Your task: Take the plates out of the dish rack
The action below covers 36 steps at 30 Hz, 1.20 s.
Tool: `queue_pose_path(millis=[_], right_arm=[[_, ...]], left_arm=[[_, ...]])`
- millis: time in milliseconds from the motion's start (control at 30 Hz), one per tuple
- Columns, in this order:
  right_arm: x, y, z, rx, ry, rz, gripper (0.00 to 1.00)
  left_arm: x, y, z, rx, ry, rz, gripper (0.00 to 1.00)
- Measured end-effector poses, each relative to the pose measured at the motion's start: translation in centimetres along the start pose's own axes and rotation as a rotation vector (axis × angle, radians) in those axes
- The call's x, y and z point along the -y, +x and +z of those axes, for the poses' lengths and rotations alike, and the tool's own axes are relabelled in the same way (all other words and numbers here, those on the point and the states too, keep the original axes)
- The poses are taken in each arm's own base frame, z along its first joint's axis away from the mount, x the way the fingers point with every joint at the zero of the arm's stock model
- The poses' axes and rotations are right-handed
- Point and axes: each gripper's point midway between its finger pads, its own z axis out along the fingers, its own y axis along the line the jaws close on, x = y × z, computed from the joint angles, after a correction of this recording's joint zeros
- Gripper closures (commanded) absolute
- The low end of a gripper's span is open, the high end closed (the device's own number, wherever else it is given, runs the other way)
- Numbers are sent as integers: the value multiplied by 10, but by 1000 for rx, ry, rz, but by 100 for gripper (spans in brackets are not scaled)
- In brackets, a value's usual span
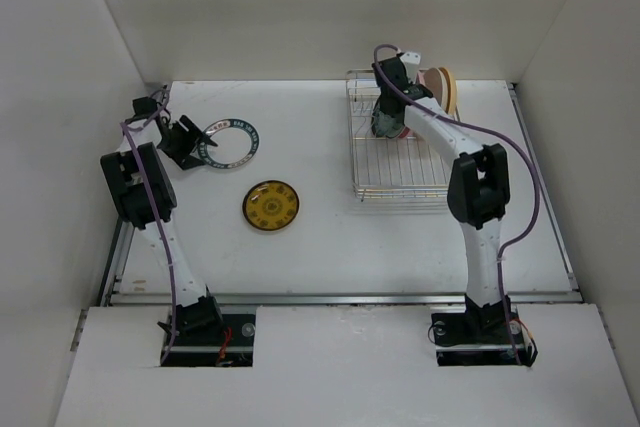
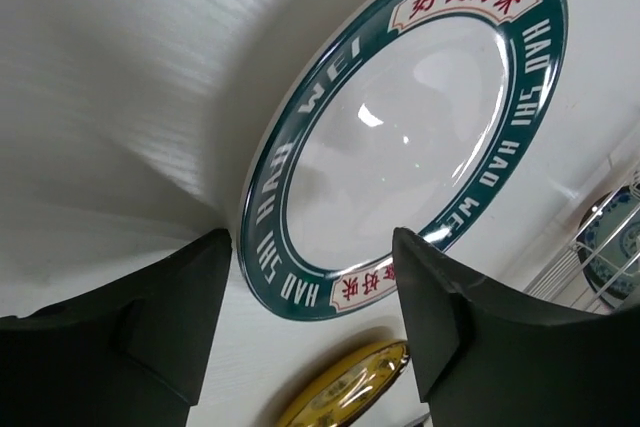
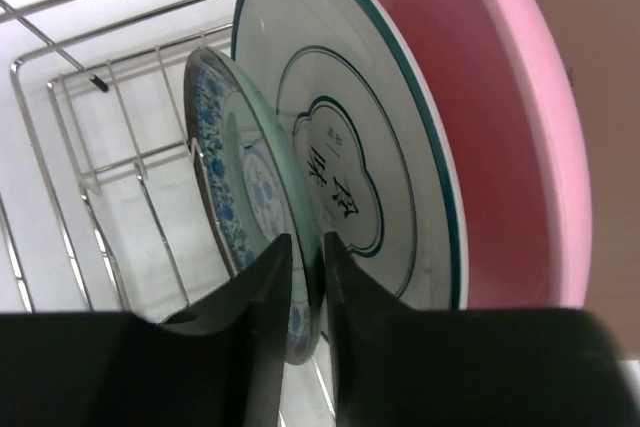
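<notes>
Right claw [image 3: 307, 257] reaches down inside the dish rack [image 1: 395, 175] with its two fingers drawn almost together over the lower rim of the blue-patterned plate [image 3: 225, 137], one finger on each face. It reads as a pinch on that rim, though how firm the hold is cannot be told. That plate stands on edge in the rack's slots, at the end of the row that faces the rack's vacant stretch. Behind it stand the white plate with dark rings [image 3: 340, 147], then the pink plate [image 3: 500, 127], a tan plate, and last the orange-yellow plate [image 1: 452, 90] at the rack's far right corner. Two plates already lie flat on the table [image 1: 400, 247], well to the left of the rack: the teal-rimmed plate [image 2: 400, 137], level with the rack's far half, and the yellow patterned plate [image 1: 271, 205], closer to the rack's near left corner. By that count roughly a third of the unloading looks done, with five plates left in the rack. Left claw [image 2: 312, 247] hangs over the teal-rimmed plate's edge, fingers spread wide and gripping nothing, well apart from the rack.
</notes>
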Motion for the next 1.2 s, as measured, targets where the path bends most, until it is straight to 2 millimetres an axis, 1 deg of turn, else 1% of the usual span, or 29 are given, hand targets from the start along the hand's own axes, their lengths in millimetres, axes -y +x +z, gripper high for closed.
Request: queue_pose_path(millis=[33,67,100,133,167,200,300,400,467,500,567,633,700,767,833,867,900,933,967,1033,1067,1133,1200], right_arm=[[1,1,1,-4,-1,-1,82],[2,1,2,-8,0,-2,93],[3,2,2,-14,1,-8,98],[7,3,3,-21,7,-19,100],[8,4,4,-25,7,-22,100],[9,4,4,-27,5,-22,100],[8,4,4,-29,2,-26,100],[11,0,0,-24,7,-25,100],[18,-7,-11,-11,23,-26,100],[21,-14,-20,7,29,-21,100],[35,-33,-42,45,47,-6,100],[51,-58,-75,101,53,21,100],[62,-89,-117,183,23,78,100],[73,-114,-164,264,-21,131,100],[78,-126,-213,332,-101,178,100],[76,-127,-225,343,-138,186,100],[71,-124,-240,353,-201,192,100],[65,-118,-250,350,-262,186,100],[55,-109,-257,337,-332,174,100],[27,-83,-261,286,-479,137,100],[12,-66,-259,246,-542,112,100],[-20,-24,-251,138,-652,63,100],[-47,20,-249,24,-750,31,100]], left_arm=[[-1,2,-1,-7,-7,-3,33],[-1,4,-3,-14,-11,-6,31],[-2,7,-5,-22,-17,-8,30],[-3,10,-7,-32,-24,-11,29],[-4,14,-9,-42,-29,-15,27],[-6,20,-11,-54,-33,-20,20],[-9,38,-24,-96,-52,-34,20],[-4,52,-42,-114,-53,-28,20],[4,56,-59,-104,-43,-5,20],[10,57,-69,-95,-33,10,20],[23,62,-87,-75,-13,54,20],[37,69,-104,-61,11,99,20],[55,81,-120,-58,43,153,20],[71,94,-133,-58,95,200,20],[86,110,-145,-65,147,255,21],[93,117,-151,-67,172,290,21],[100,124,-155,-67,189,335,21],[106,131,-160,-64,206,394,21],[113,140,-164,-65,222,457,21],[128,163,-172,-79,264,593,20],[136,176,-175,-90,291,659,20],[149,201,-183,-118,350,772,20],[157,218,-190,-127,396,860,20]])
